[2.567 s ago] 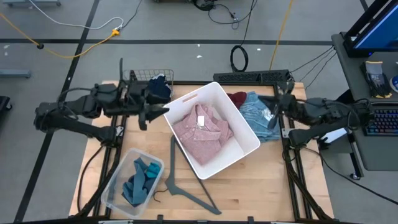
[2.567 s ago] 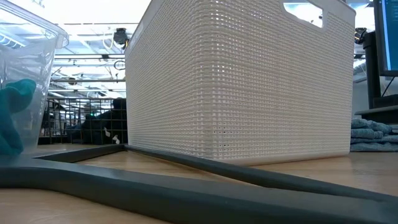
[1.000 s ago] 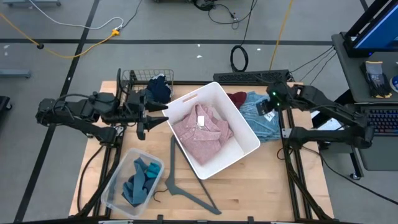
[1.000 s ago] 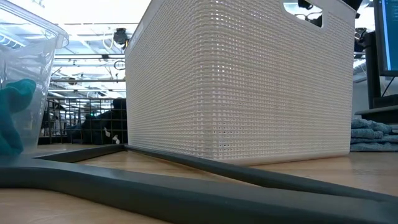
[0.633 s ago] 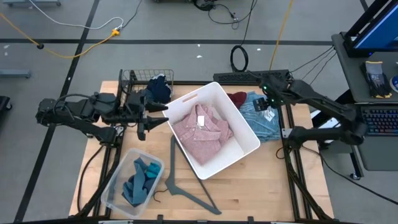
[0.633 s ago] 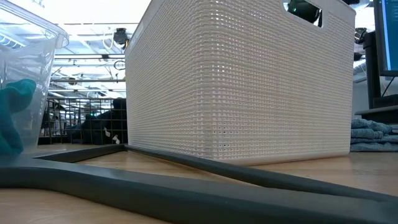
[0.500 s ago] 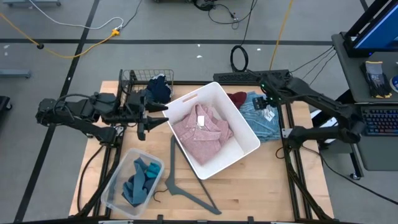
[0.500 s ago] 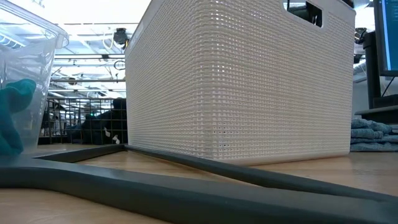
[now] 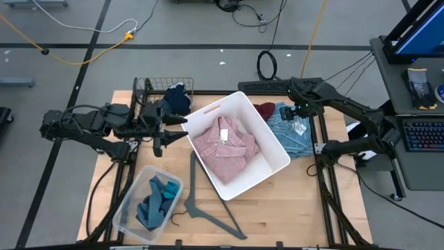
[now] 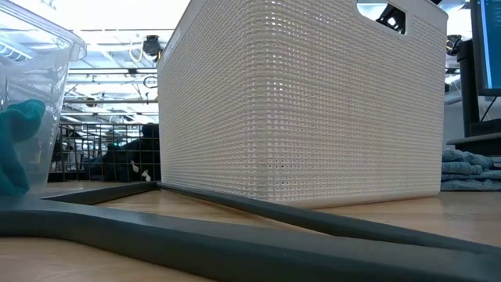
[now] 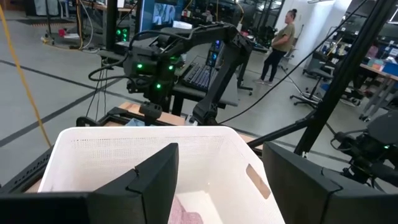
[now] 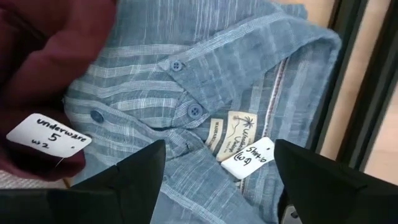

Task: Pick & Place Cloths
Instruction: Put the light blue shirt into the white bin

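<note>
One woven striped light-blue shirt (image 12: 211, 81), buttoned collar.

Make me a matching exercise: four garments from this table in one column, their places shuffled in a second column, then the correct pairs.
Garments
1. pink shirt
2. teal cloth
3. light-blue shirt
4. navy cloth

Places
A. wire basket at the table's back
B. bare table, under the right gripper
C. white bin
D. clear plastic tub

Pairs: 1-C, 2-D, 3-B, 4-A
</note>
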